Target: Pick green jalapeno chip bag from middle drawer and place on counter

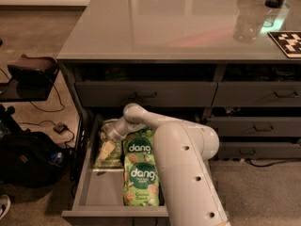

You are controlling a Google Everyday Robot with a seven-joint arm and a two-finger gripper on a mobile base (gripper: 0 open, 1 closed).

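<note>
Camera view shows me the hand [111, 135] low in the middle drawer [99, 192], over the far end of the green jalapeno chip bag [107, 155], which lies lengthwise front-to-back at rear left beside the dang bags [140, 173]; I cannot tell the hand's state.

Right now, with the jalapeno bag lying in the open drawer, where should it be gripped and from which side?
Probably from above at a slant, pinching its crinkly upper part. The green jalapeno chip bag lies flat in the middle drawer, near the left wall, with dang bags close on its right, so side approaches look blocked. The gripper is at its far end.
</note>
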